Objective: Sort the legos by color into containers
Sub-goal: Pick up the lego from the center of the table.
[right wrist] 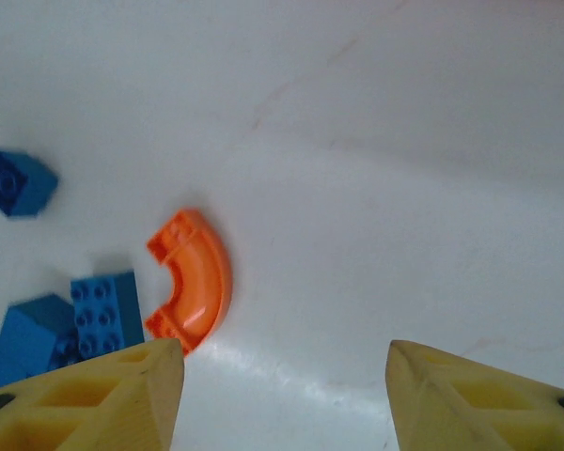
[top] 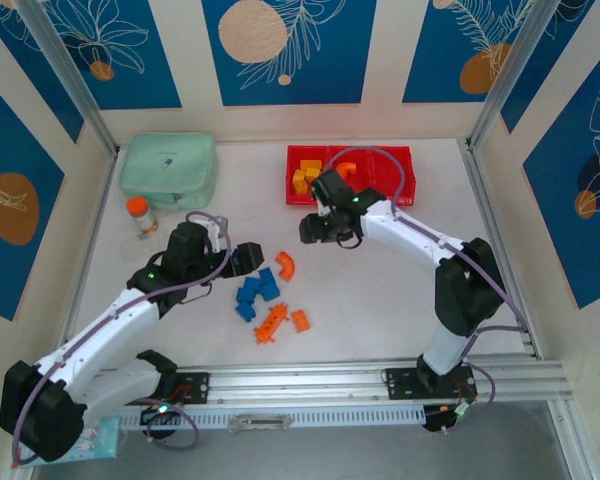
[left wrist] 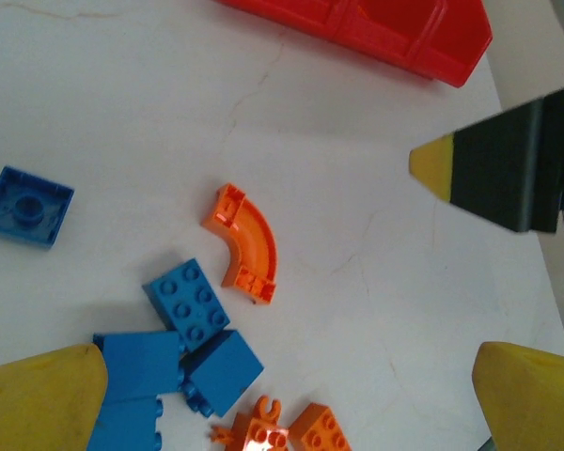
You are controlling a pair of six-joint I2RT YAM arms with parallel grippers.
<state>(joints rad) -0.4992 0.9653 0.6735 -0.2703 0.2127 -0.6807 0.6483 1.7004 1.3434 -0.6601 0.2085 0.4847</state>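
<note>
The white table carries everything. At its far side stand the red bins, three joined in a row. The left bin holds some yellow bricks and the middle one shows an orange piece, but the right arm hides a part of them. Left of the bins lies a green case, which is not part of the job.

The right gripper hangs between the bins and the loose pile. Its jaws stand apart and nothing is between them. The left gripper is just beside the pile, also spread wide and empty.

The pile lies in the near middle of the table: a group of blue bricks, a long orange piece with a small orange block touching it or nearly so, and an orange arch a little apart, toward the bins.

I judge that the sorting is about half done and that the step now is to reach for the next brick. The arch lies closest to the right gripper, so it is the likely choice. The next move asks to lower the jaws to both sides of the curved piece, close on it without pushing the blue bricks just beside it, then carry it to the bin with orange.
</note>
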